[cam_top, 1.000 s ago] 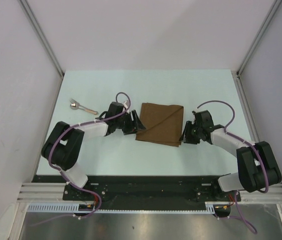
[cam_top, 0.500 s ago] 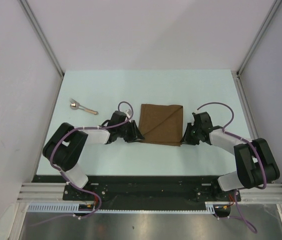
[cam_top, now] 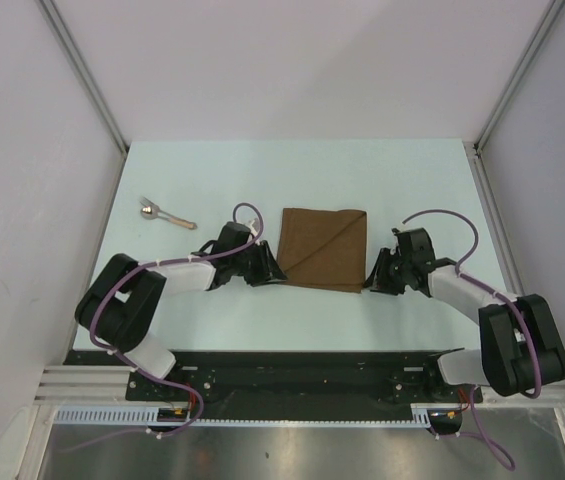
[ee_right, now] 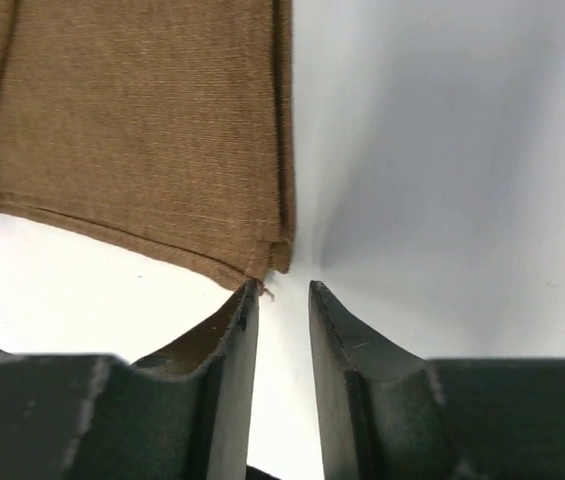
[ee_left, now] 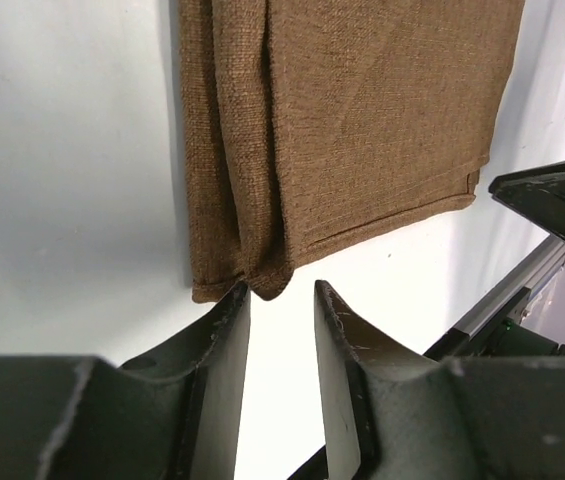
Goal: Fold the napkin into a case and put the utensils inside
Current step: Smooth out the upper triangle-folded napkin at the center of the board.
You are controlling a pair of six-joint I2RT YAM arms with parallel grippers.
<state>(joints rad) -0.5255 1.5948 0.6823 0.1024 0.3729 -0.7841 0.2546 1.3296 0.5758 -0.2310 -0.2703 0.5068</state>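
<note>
1. The napkin point(cam_top: 322, 250) lies flat in the middle of the table point(cam_top: 212, 170), between your two arms. It is already folded: the left wrist view shows layered edges along its left side point(ee_left: 362, 130).
2. The left gripper point(cam_top: 270, 270) sits at the near-left corner. Its jaws are parted by a narrow gap, with the corner's tip just at the mouth of that gap point(ee_left: 282, 295). Bare table shows between the fingers, so it holds nothing.
3. The right gripper point(cam_top: 372, 280) mirrors it at the near-right corner. Its jaws have the same narrow gap point(ee_right: 284, 290), the cloth point(ee_right: 132, 130) is just beside one fingertip, and nothing is pinched.
4. The utensils point(cam_top: 162, 214) lie together well apart, on the far left of the table.
5. You appear to be in the folding step, lining up on both near corners. The next move likely calls for sliding each pair of jaws over its corner, closing, then lifting both together so the layers stay aligned.
6. A second ago the napkin sat skewed, its near-left corner sticking out a little to the left, and the left gripper was further up the left edge. Now the cloth lies squarer and both grippers are at the near corners. The utensils have not moved.
</note>
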